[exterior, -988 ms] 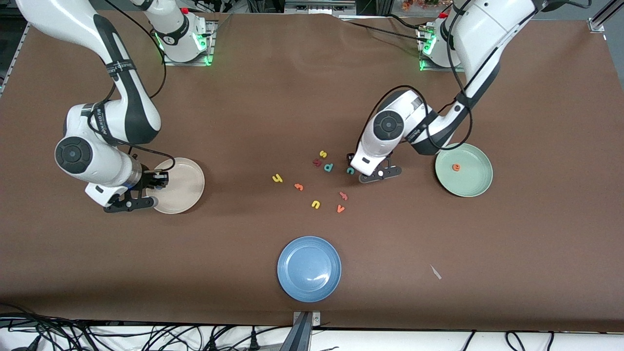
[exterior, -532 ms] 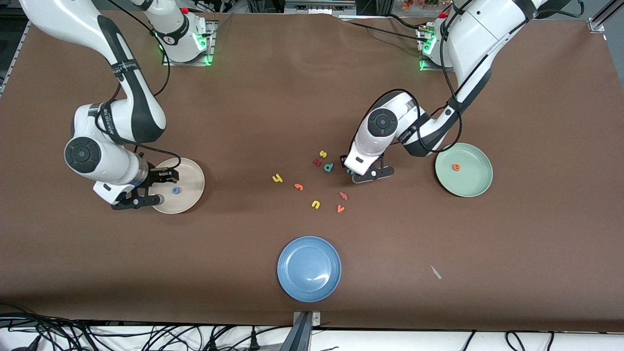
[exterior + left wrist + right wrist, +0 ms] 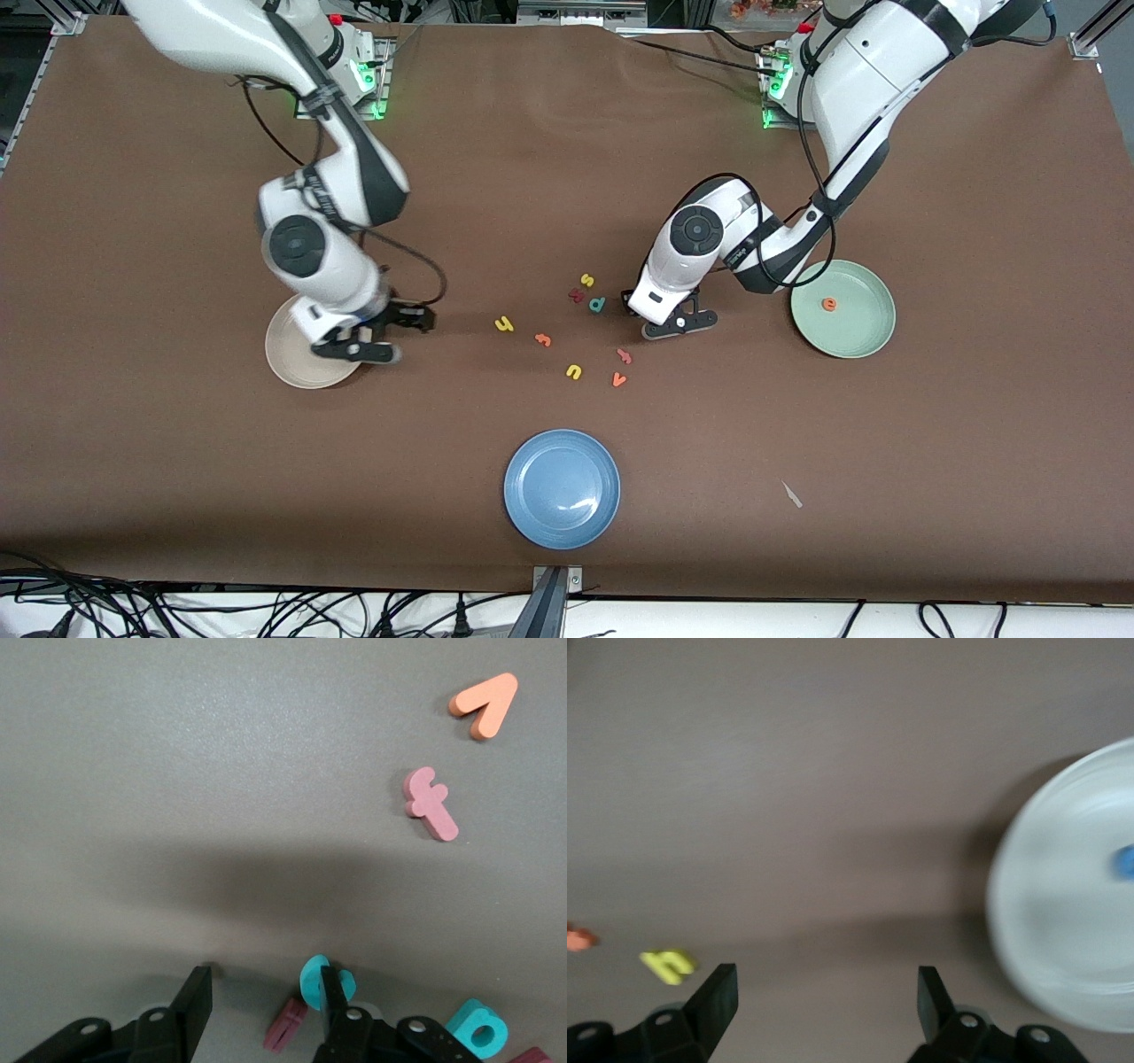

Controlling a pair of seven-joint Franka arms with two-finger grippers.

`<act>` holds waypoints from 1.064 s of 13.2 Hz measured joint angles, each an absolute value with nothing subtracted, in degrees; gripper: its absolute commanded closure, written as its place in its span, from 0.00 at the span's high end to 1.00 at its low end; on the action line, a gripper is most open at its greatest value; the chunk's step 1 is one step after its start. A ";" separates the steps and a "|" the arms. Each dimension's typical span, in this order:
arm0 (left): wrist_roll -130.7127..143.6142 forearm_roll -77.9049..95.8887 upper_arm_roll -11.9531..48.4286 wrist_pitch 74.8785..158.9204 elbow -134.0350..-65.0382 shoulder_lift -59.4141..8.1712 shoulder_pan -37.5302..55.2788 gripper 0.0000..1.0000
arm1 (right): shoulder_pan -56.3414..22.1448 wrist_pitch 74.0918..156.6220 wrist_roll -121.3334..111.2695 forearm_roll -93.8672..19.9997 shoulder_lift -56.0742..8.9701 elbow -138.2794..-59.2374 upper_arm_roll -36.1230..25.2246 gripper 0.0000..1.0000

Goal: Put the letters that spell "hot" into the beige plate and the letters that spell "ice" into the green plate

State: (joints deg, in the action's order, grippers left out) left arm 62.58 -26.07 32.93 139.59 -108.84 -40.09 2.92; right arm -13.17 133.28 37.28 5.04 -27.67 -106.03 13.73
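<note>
Our left tool (image 3: 261, 1014) is down on the brown tabletop (image 3: 974, 425) in the cluster of letters, its two black fingers apart, with one finger pressed against the small teal plastic c (image 3: 316, 979). A small dark red piece (image 3: 285, 1024), probably the i, lies between the fingers. We judge the tool sits this low to close on one of them for the pale mint-green round plate (image 3: 864, 341), where the orange plastic e (image 3: 829, 304) already lies.

Our right tool (image 3: 824, 997) hangs empty with fingers spread wide, over bare tabletop beside the cream-beige round plate (image 3: 297, 372). The blue ring-shaped o (image 3: 1124, 861) rests in that plate, seen in the right wrist view. The tool faces the yellow plastic h (image 3: 504, 324) and the orange hooked t (image 3: 543, 339), which both lie between the beige plate and the letter cluster, so we take one of them as its next pick.

The blue round plate (image 3: 562, 523) stays out of it.
</note>
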 measured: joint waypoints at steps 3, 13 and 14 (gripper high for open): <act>62.71 -26.67 32.95 139.61 -108.78 -40.12 3.44 0.57 | -17.24 137.41 47.49 5.47 -30.51 -106.07 13.66 0.90; 58.29 -26.73 33.18 139.59 -108.38 -40.12 3.21 0.58 | -28.04 143.74 67.43 8.89 -36.42 -104.29 7.85 0.91; 56.70 -26.51 33.54 139.49 -108.39 -40.12 2.86 0.58 | -28.88 143.82 68.70 8.90 -37.10 -103.89 7.37 0.90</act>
